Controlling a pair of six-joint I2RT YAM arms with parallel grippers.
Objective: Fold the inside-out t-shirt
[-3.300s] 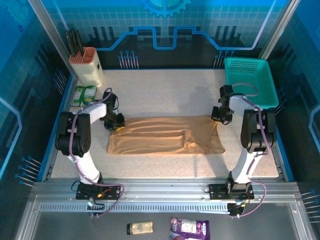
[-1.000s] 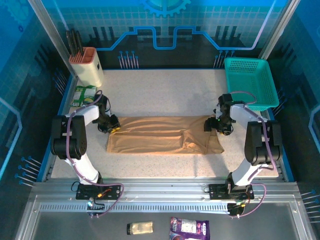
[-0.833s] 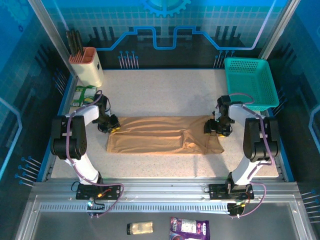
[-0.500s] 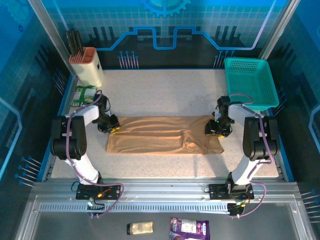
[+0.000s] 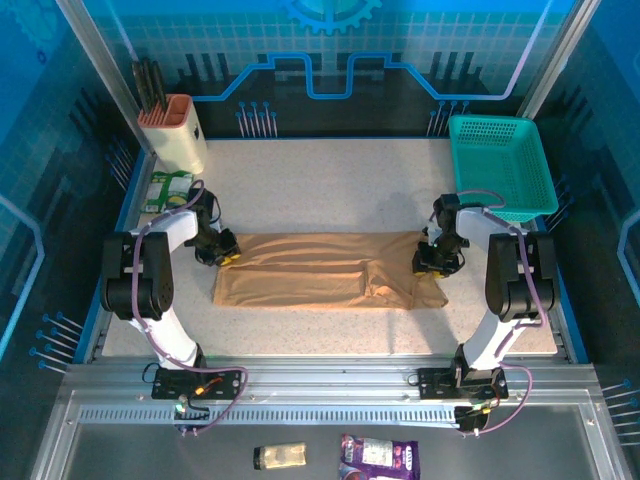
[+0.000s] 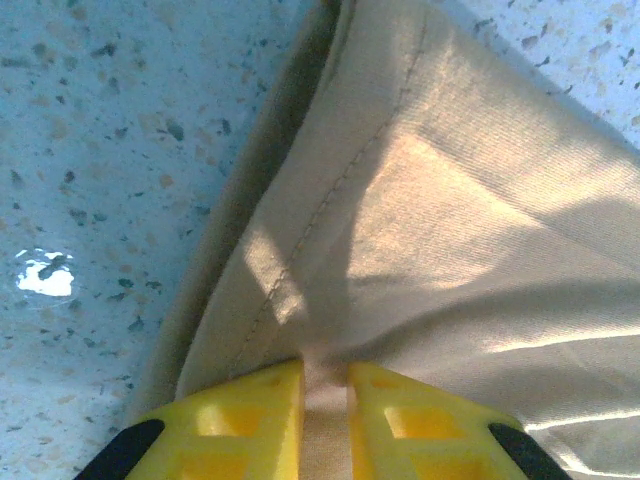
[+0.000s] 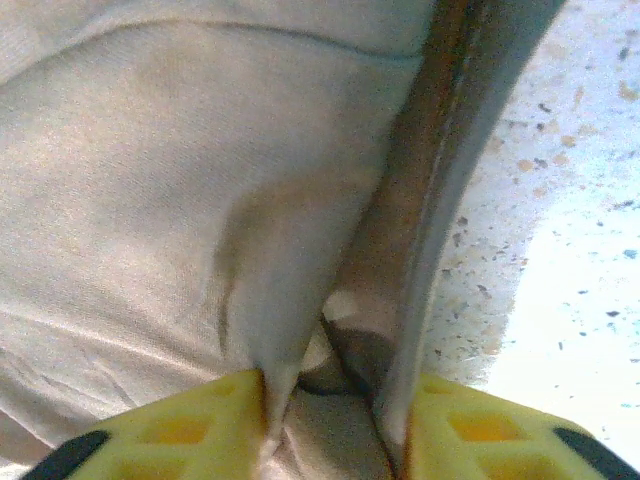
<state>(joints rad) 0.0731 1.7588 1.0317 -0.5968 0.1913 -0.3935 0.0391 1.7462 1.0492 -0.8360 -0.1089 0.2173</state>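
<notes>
Tan t-shirt [image 5: 325, 270] lies on roomy table [image 5: 330, 190]; left fingers [image 6: 285, 405] clamp one end's edge, right fingers are closing on the other's.

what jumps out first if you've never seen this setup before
A tan t-shirt, folded into a long band, lies across the middle of the table. The left gripper pinches its left end and the right gripper is closing on its right end, cloth between their yellow fingers. A teal basket sits at the far right corner.
</notes>
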